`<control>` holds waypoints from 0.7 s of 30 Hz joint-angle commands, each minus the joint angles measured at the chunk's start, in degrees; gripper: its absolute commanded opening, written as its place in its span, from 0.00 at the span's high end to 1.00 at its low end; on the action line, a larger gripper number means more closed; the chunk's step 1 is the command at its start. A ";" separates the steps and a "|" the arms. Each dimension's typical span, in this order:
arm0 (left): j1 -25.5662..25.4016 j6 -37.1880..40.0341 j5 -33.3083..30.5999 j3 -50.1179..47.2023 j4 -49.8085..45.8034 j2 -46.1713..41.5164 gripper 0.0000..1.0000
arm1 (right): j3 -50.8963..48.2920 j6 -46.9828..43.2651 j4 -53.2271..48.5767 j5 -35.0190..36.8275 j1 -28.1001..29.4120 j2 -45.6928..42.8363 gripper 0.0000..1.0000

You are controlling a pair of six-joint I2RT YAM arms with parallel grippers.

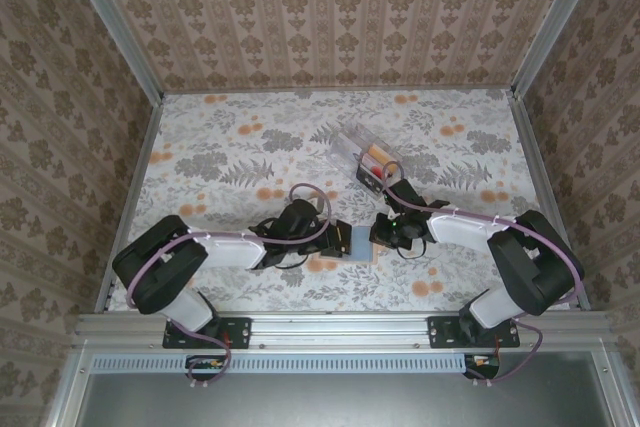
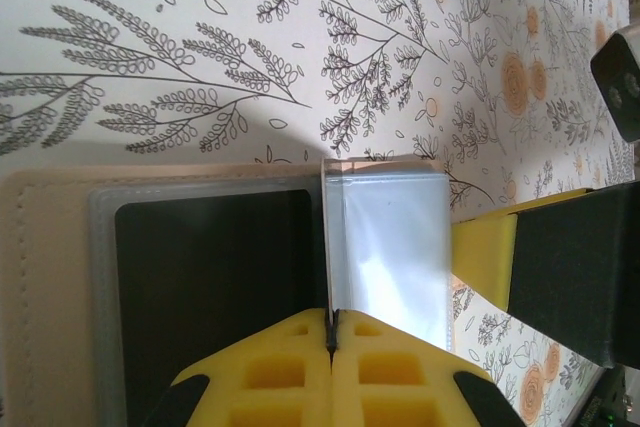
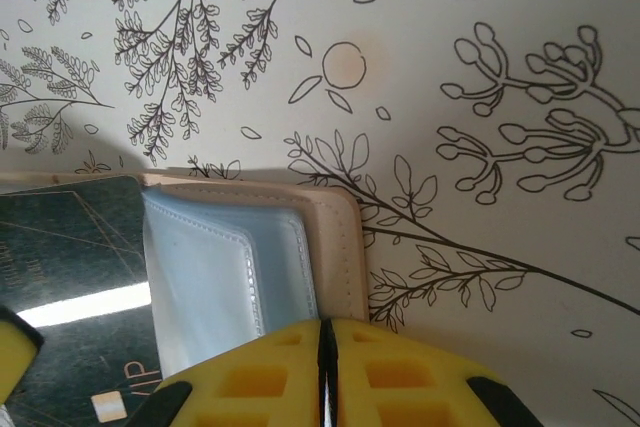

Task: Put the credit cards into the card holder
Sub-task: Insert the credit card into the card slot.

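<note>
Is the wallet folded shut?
No, the wallet lies open, with a dark card showing inside its clear pocket.

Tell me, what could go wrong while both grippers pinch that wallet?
The left gripper is shut on a thin plastic sleeve, the right gripper on the edge of the wallet: pulling apart could tear the sleeve. The dark card inside might slip out if the wallet tilts. A clear box stands close by; a stray swing might knock it.
</note>
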 commanded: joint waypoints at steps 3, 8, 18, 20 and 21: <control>-1.33 -1.31 0.59 -1.49 1.85 1.79 0.97 | -2.12 0.80 0.11 2.24 0.86 3.35 0.88; -1.61 -0.57 1.02 -2.28 0.61 0.49 0.95 | -1.86 1.19 0.53 2.32 1.16 4.21 0.88; -1.56 0.27 -1.02 -3.08 -5.78 -3.73 0.94 | -1.50 1.27 0.64 2.34 1.47 4.86 0.88; -1.66 0.42 -1.07 -3.03 -5.74 -3.80 0.93 | -1.53 1.34 1.00 2.12 1.63 5.03 0.88; -1.61 0.72 -0.66 -2.63 -6.29 -3.67 0.93 | -1.37 1.33 1.03 2.08 1.72 5.20 0.88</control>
